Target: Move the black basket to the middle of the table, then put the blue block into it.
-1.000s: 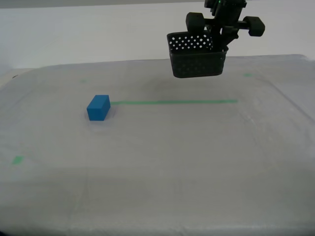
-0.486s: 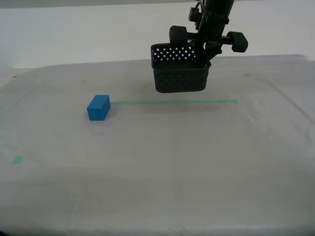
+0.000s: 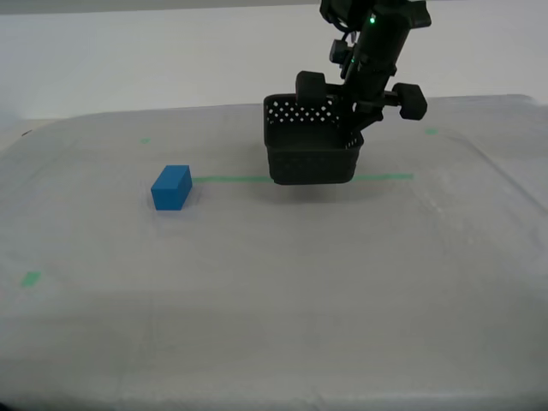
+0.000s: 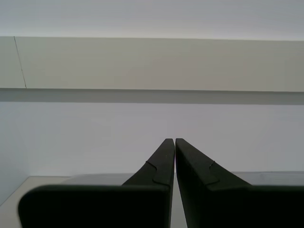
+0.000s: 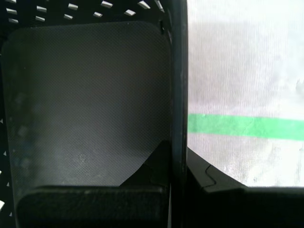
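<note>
Starting at the exterior view's left: the blue block [image 3: 171,187] sits on the tabletop [image 3: 274,325], at the near end of the green tape line [image 3: 383,177], exactly where it was a second ago. Nothing has touched it.

Move along to the centre and here is the action. The black basket [image 3: 310,152] has come down and drifted toward the exterior view's left over the last second, and now hangs low over the tape line, its base close to the cloth or possibly just touching; I cannot tell which. My first gripper [image 5: 179,161] is clamped on the basket's wall, one finger inside, one outside.

My second gripper [image 4: 175,142] is pressed shut on nothing, pointing at a pale wall, out of the play.

So the basket looks nearly placed mid-table. Likely next: settle it, let go, then fetch the block.
</note>
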Controlling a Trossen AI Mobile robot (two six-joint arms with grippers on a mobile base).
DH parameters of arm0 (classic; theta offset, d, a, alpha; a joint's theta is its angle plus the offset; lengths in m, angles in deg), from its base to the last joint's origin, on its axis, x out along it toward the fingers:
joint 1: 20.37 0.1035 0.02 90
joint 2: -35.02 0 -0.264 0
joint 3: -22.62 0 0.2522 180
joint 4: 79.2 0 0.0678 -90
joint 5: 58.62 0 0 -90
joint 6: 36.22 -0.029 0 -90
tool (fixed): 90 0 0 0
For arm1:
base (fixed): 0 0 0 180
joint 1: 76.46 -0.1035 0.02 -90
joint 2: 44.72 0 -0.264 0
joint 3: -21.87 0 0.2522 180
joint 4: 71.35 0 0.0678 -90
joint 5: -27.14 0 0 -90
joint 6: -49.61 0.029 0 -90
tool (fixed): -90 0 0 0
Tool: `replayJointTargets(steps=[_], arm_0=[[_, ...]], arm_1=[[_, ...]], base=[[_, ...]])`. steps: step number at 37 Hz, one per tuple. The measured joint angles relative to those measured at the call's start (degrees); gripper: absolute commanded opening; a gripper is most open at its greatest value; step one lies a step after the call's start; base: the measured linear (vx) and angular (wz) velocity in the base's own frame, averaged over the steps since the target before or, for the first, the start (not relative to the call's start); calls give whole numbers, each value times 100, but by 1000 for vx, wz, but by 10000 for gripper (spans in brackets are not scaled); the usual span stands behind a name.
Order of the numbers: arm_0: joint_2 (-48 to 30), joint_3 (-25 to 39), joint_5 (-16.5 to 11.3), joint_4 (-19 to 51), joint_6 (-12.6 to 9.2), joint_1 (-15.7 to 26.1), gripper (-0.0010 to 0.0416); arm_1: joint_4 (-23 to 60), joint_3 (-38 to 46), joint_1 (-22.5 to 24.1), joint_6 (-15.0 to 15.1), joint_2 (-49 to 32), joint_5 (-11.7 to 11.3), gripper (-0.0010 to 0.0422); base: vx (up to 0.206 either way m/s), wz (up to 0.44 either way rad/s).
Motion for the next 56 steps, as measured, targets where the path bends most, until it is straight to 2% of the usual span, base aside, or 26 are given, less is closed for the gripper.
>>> replayJointTargets(steps=[14,18,45,56], arm_0=[[-284,-221,42,-358,24,0,0],[-293,-205,50,-437,-44,0,0],[-361,-260,42,-404,-125,-4,2],[-361,-258,39,-404,-81,0,57]], arm_1=[[0,0,0,0,0,2,0],[0,0,0,0,0,0,0],[0,0,0,0,0,2,0],[0,0,0,0,0,0,0]], base=[[0,0],[0,0],[0,0],[0,0]])
